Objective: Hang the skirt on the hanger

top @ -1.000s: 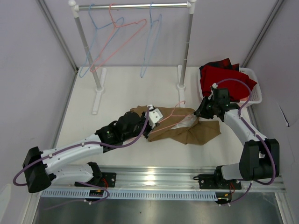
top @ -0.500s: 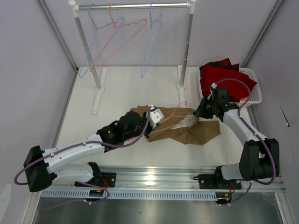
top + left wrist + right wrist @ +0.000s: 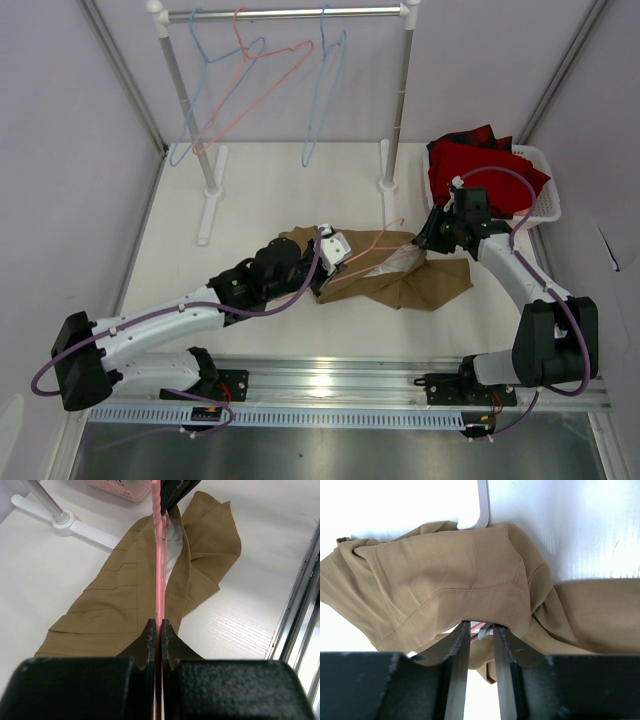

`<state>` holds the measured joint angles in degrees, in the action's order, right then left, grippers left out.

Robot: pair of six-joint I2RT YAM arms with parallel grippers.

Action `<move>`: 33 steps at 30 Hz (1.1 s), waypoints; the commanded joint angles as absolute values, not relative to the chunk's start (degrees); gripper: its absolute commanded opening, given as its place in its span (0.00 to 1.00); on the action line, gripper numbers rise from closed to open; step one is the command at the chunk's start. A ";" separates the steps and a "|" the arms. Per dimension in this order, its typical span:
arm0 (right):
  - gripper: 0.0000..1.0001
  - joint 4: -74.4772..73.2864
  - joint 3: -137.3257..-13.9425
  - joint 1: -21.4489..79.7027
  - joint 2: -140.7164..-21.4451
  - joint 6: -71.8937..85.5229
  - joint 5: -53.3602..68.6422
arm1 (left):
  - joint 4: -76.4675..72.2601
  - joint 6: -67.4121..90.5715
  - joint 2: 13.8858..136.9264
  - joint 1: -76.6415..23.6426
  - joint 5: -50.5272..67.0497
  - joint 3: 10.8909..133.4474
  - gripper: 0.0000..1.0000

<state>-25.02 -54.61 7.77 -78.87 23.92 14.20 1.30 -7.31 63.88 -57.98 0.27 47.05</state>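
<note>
The skirt (image 3: 425,285) lies mid-counter (image 3: 260,200), its long axis from 9 to 3 o'clock. The hanger (image 3: 368,248) is over it, hook toward 2 o'clock. The left arm is held fairly high, its pincer (image 3: 158,626) clamped on the hanger. The right pincer (image 3: 480,626) stands narrow at the skirt's edge; whether it grips cannot be told.

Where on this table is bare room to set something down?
Bare table lies between the rack's feet and the skirt, and left of it. Crowded: the middle, where the left pincer and right pincer meet skirt and hanger, and the basket corner.
</note>
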 commanded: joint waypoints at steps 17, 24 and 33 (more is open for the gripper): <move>0.34 -24.70 -58.36 8.00 -77.26 23.73 12.31 | -4.83 -5.54 63.02 -58.27 2.81 47.29 0.00; 0.37 -24.70 -58.36 8.09 -76.64 23.82 11.69 | -5.36 -5.28 63.11 -58.27 3.51 47.28 0.00; 0.40 -24.52 -58.09 8.17 -76.29 23.82 11.43 | -6.50 -4.40 63.81 -58.27 5.27 47.20 0.00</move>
